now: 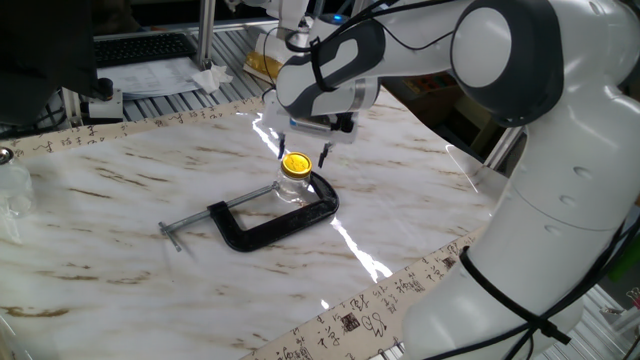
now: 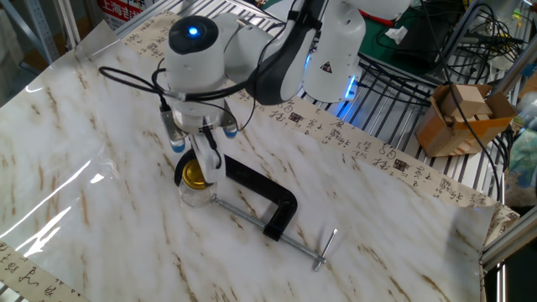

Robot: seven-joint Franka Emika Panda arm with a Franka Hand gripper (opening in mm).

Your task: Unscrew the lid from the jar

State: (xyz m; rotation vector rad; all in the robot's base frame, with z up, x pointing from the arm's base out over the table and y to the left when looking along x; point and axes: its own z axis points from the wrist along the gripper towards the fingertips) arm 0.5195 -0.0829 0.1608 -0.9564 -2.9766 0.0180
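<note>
The small clear glass jar (image 1: 292,187) stands on the marble table, held in the mouth of a black C-clamp (image 1: 272,224). Its yellow lid (image 1: 296,162) is on the jar. My gripper (image 1: 303,154) is open and hangs just above the lid, one finger on each side, touching nothing. In the other fixed view the jar (image 2: 195,193), the lid (image 2: 194,174) and the clamp (image 2: 270,204) show below the gripper (image 2: 202,137), whose body hides part of the lid.
The clamp's screw bar and handle (image 1: 176,234) stick out over the table. A keyboard (image 1: 140,48) and crumpled paper (image 1: 210,78) lie behind the table. A cardboard box (image 2: 457,117) sits on the rack beyond the table edge.
</note>
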